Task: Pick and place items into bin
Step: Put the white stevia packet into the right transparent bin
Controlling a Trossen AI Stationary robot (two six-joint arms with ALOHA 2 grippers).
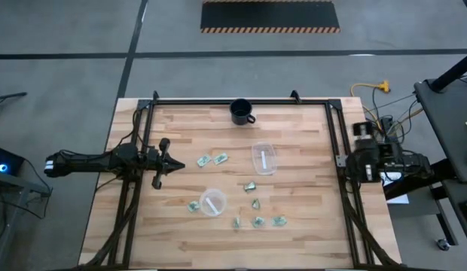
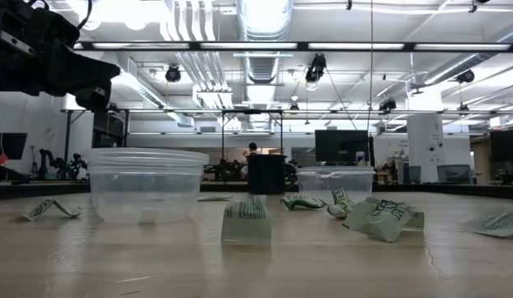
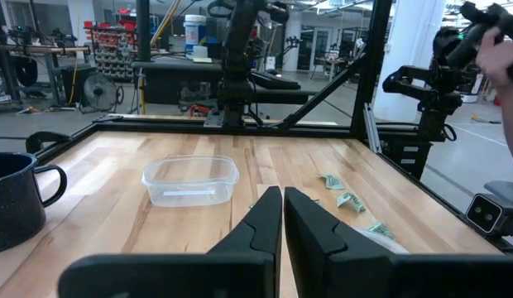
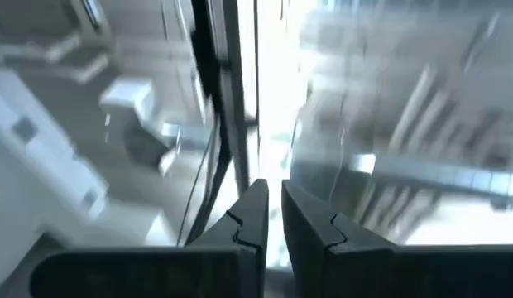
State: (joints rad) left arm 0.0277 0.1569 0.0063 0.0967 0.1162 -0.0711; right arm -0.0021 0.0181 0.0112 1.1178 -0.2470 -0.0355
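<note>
Left end effector (image 1: 175, 163), closed and empty, is hovering at 9 o'clock; next: opening over nearest item (image 1: 202, 162).

You have light-green and white wrapped pieces (image 1: 257, 221) scattered on a pale wooden table (image 1: 309, 188) with a plank grain. The mug (image 1: 241, 111) is black, faintly speckled in your left wrist view. Both tubs (image 1: 264, 159) are clear plastic. Beyond the table, a black floor mat (image 1: 270, 15) carries yellow-and-black hazard striping.
</note>
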